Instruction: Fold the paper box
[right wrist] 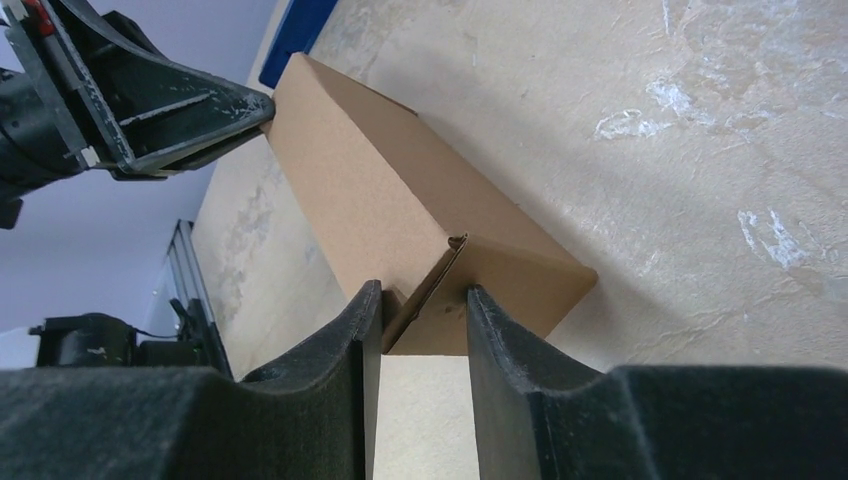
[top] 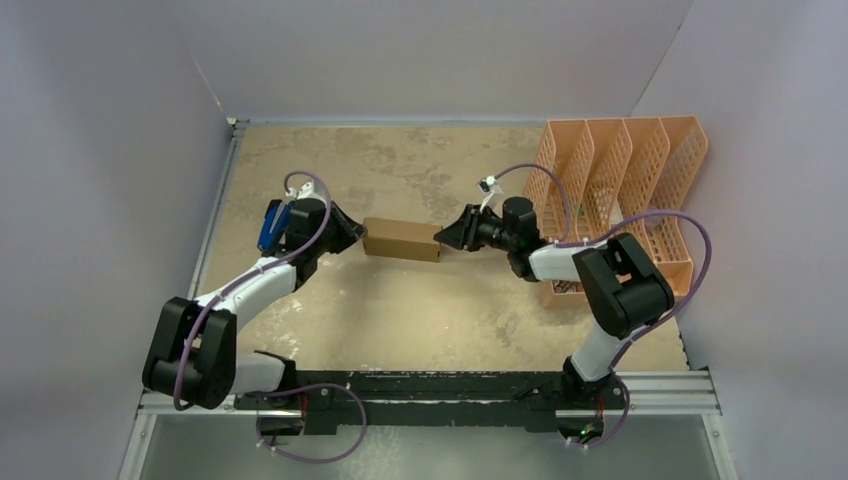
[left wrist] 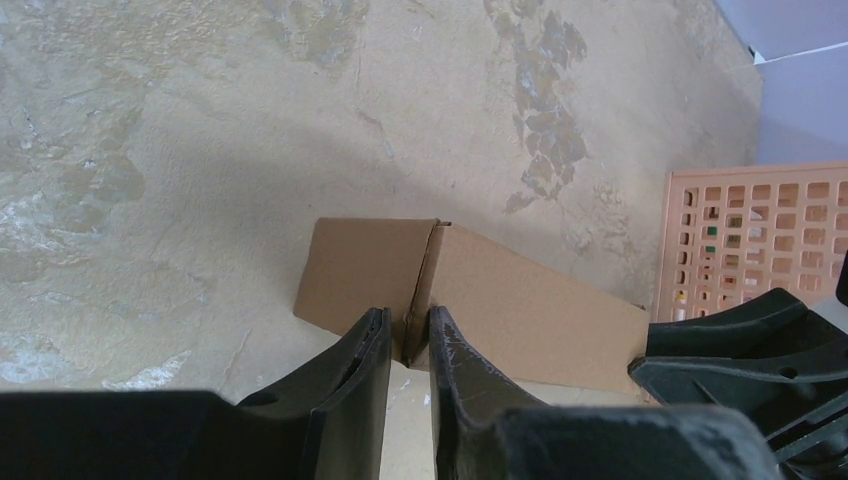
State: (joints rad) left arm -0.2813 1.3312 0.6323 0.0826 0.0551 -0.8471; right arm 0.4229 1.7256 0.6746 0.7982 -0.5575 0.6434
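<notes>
The paper box (top: pixel 402 240) is a small closed brown cardboard box over mid-table, held lengthwise between my two grippers. My left gripper (top: pixel 358 236) is shut on its left end; in the left wrist view (left wrist: pixel 408 325) the fingers pinch a cardboard edge of the box (left wrist: pixel 520 300). My right gripper (top: pixel 445 240) holds the right end; in the right wrist view (right wrist: pixel 422 300) an angled end flap of the box (right wrist: pixel 380 190) sits between the fingers. I cannot tell whether the box rests on the table or hangs just above it.
A peach-orange perforated file organizer (top: pixel 625 190) stands at the right back of the table, close behind my right arm, and shows in the left wrist view (left wrist: pixel 750 230). White walls close in the back and both sides. The tabletop (top: pixel 400 160) is mottled beige.
</notes>
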